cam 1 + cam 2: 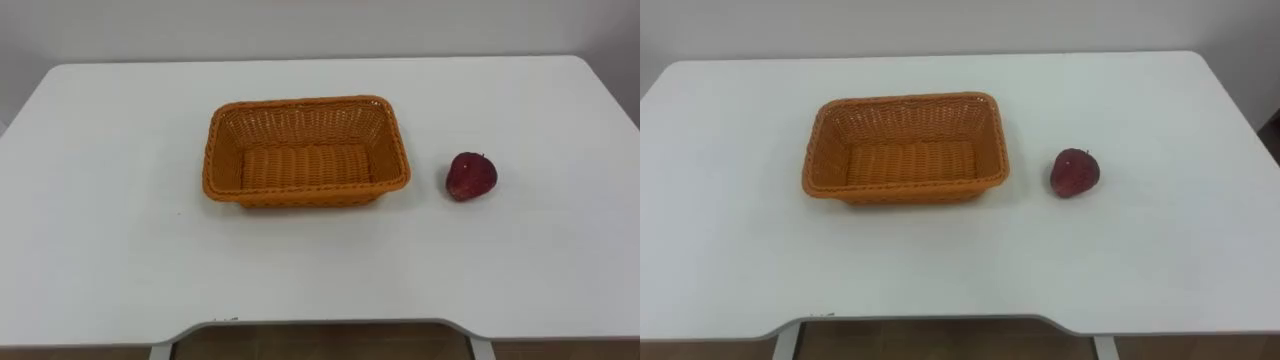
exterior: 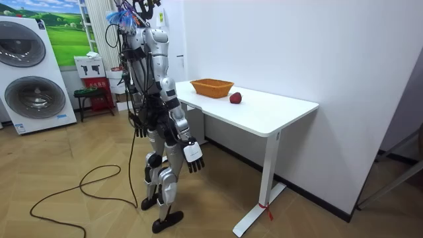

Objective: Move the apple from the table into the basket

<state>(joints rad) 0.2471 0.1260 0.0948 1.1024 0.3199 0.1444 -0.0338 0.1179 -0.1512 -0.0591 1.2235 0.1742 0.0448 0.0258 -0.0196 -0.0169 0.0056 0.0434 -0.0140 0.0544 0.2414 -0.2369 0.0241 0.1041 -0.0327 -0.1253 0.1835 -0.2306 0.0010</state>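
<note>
On white table (image 1: 100,250), right of woven orange basket (image 1: 305,102), dark red apple (image 1: 471,176); left hand (image 2: 140,129), right hand (image 2: 193,153) hanging, fingers loose

The apple (image 1: 470,176) is a deep, dark red, perhaps with a paler fleck near its top, though that is hard to make out. The basket (image 1: 300,102) is orange all over, closely woven, with a braided rim. Both lie on a plain white counter (image 1: 100,220), above and beyond the right hand (image 2: 194,156), whose fingers are black. The floor (image 2: 79,211) below that hand is light brown wood in a herringbone pattern. The wall (image 2: 297,46) is white.
</note>
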